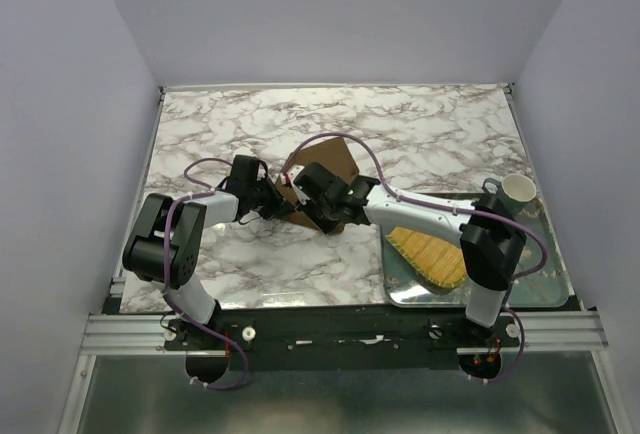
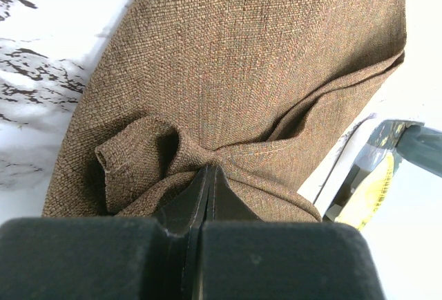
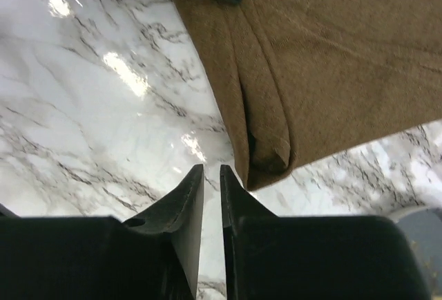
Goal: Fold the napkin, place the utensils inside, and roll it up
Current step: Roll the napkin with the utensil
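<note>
The napkin (image 1: 335, 159) lies mid-table on the marble table (image 1: 430, 124), with bare marble showing on its far side and to its left. On the right a tray (image 1: 553, 279) holds a yellow mat (image 1: 432, 254) and a white cup (image 1: 518, 189), a small gap from the cloth. The left gripper (image 2: 207, 175) is pinched tight on a bunched fold of the napkin. The right gripper (image 3: 212, 172) is parted by a narrow slit and grips nothing, its tips just beside the napkin's hemmed corner.

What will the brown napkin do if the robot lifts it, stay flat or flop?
Probably flop: the napkin bunches into soft folds where the left gripper pinches it. Its coarse weave looks grippy, so it likely won't slide out. Being thin cloth, it's probably light.
</note>
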Action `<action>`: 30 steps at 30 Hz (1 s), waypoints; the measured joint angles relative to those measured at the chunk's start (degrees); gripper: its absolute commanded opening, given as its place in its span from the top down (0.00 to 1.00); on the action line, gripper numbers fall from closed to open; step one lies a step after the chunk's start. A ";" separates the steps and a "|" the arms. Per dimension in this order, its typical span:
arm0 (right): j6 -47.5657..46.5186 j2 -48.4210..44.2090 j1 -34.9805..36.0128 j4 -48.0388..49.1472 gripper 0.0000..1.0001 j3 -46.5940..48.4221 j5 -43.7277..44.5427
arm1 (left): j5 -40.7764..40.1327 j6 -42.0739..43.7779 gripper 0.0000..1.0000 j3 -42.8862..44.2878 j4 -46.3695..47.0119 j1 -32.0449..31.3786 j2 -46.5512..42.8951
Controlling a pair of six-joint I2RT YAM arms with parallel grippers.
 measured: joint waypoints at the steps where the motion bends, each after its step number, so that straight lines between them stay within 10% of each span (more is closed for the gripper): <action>1: -0.52 0.46 0.02 0.70 0.82 0.33 -0.61 | -0.02 0.00 1.00 0.00 0.00 0.00 0.00; 13: -4.98 10.10 -0.04 4.63 0.87 3.67 -2.51 | 0.00 0.02 1.00 0.00 0.00 0.00 0.00; 30: -6.95 10.78 -1.44 5.40 0.69 3.67 2.84 | 0.00 0.02 1.00 0.00 0.11 0.00 0.02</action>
